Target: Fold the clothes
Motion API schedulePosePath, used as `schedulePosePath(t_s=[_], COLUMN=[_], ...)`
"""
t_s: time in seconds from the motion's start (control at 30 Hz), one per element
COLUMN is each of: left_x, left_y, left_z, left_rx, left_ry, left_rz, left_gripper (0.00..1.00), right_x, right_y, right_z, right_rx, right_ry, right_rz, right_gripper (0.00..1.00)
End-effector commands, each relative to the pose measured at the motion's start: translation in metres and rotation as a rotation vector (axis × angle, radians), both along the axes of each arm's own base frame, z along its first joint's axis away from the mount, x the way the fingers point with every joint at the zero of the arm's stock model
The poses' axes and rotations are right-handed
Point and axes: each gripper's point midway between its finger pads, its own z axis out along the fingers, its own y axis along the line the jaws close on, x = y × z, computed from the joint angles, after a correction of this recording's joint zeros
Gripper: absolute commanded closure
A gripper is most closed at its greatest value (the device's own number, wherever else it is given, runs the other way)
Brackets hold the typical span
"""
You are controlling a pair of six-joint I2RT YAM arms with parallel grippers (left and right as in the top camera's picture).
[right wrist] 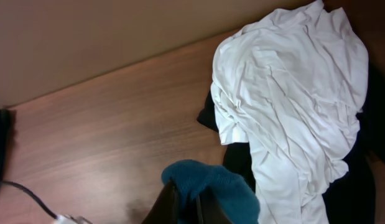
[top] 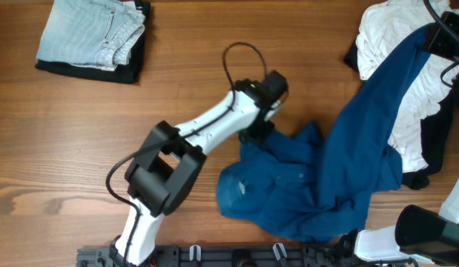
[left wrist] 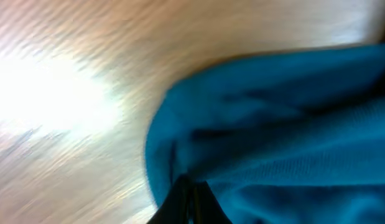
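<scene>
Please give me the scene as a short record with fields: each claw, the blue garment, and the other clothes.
left claw: shut on blue garment, near table centre
right claw: shut on its other end, over white garment
blue garment: unfolded, slack between both claws
other clothes: folded jeans, far left corner

Left wrist view blurred, glare left
</scene>
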Motion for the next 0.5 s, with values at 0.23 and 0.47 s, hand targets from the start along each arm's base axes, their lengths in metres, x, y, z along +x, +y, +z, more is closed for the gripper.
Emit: schedulePosePath(t_s=[0.23,0.47], left_x=[0.151,0.175], left_y=[0.231,0.268], left_z=[0.019,0.066], left_rx=[0.188,0.165], left_ry=[-0.308,-0.381], left_rz=[0.513,0.613], left_gripper=[0.96,0.16], right_x=[-0.002,-0.003], right_y=[0.004,0.005], right_z=[-0.001,-0.002], right_rx=[0.015,0.018], right_ry=[0.003,0.010], right_rz=[0.026,0.026], right_gripper=[0.96,0.96])
